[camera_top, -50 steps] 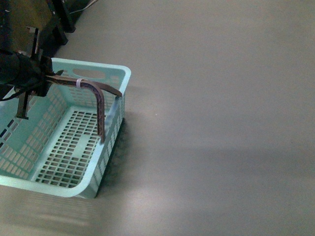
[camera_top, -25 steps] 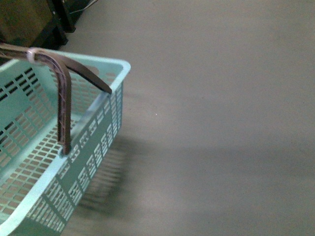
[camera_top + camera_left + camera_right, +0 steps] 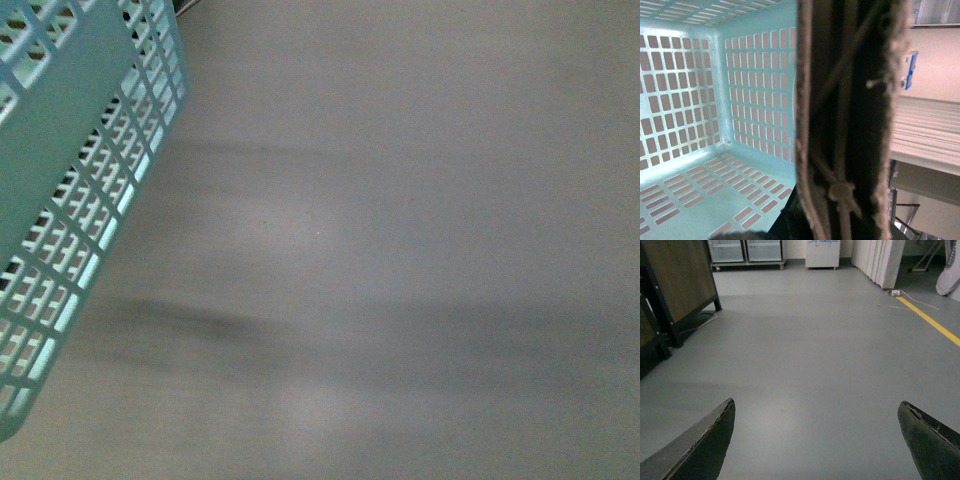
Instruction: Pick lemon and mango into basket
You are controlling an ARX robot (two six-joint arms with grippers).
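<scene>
The right gripper stood wide open, its two dark fingertips showing at the frame's lower left and lower right corners.

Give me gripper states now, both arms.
Left gripper: apparently closed on the basket handle; fingers hidden.
Right gripper: open, empty.

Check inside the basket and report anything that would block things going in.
Nothing visible lies inside the basket: the lattice floor and walls seen from the left wrist are bare. Only its brown handle crosses close to that camera. The right gripper hangs open above the grey floor; no lemon or mango shows.
</scene>
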